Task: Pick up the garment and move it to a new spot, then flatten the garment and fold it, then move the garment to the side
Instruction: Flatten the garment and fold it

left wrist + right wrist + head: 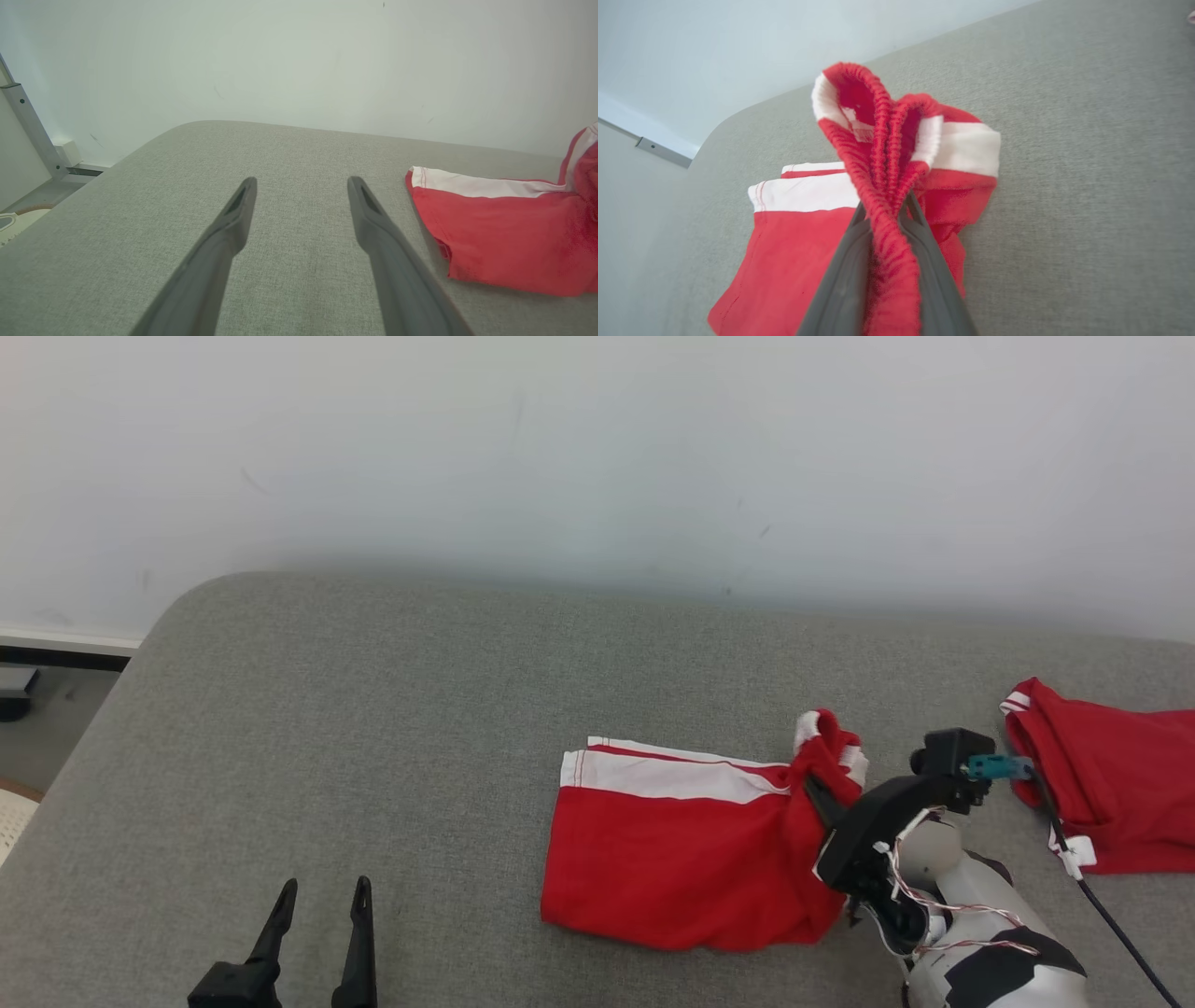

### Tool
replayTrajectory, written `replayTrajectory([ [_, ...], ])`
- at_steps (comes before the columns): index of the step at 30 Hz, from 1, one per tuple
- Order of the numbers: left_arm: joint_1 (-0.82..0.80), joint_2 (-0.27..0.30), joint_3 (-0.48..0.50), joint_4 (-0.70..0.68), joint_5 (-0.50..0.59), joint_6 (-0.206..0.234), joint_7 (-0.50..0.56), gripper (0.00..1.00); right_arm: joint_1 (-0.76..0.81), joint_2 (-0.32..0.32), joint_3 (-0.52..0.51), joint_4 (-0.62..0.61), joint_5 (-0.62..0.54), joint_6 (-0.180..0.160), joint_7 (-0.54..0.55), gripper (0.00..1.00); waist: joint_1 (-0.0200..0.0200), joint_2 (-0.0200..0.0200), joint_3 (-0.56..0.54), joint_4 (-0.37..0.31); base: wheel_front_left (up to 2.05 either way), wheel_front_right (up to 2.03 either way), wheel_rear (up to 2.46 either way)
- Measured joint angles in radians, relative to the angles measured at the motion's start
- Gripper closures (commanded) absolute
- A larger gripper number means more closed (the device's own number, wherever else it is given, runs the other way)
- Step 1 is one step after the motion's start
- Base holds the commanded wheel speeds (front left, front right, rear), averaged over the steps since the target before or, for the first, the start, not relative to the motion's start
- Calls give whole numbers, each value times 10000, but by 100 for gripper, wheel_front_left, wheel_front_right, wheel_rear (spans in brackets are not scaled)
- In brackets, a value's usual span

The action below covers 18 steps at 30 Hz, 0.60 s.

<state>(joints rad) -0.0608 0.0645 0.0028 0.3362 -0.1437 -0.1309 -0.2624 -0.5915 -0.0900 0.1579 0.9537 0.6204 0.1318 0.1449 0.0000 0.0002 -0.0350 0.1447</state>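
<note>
The garment [681, 845] is red with white stripes and lies on the grey cushion, right of centre. Its elastic waistband [882, 154] is bunched and lifted at the right end, pinched between my right gripper's [887, 207] two dark fingers. In the head view the right gripper [814, 786] reaches in from the lower right, shut on that waistband. My left gripper [322, 896] stands open at the lower left, well clear of the cloth. The left wrist view shows its fingers [233, 210] spread over bare cushion, with the garment [509, 233] off to the right.
A second red garment [1111, 775] lies at the cushion's right edge, beside a black cable [1102, 896]. The grey cushion [373, 728] ends at a white wall behind and rounds off at the left, where floor and a metal rail [28, 121] show.
</note>
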Motion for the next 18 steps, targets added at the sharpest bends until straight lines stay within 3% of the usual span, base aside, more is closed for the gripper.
replayTrajectory([
  [7, 4, -38, -127, 61, -54, 0, 0, 0, 25, 178, 671, -1055, 1599, 0, 1327, 100, 0, 0, -83, 88, 0, 0, 0],
  [18, -4, -82, -380, 291, -104, 0, 0, 0, -952, 374, 1992, -311, 3131, -2, 2625, 100, 0, 0, -81, 464, 0, 0, 0],
])
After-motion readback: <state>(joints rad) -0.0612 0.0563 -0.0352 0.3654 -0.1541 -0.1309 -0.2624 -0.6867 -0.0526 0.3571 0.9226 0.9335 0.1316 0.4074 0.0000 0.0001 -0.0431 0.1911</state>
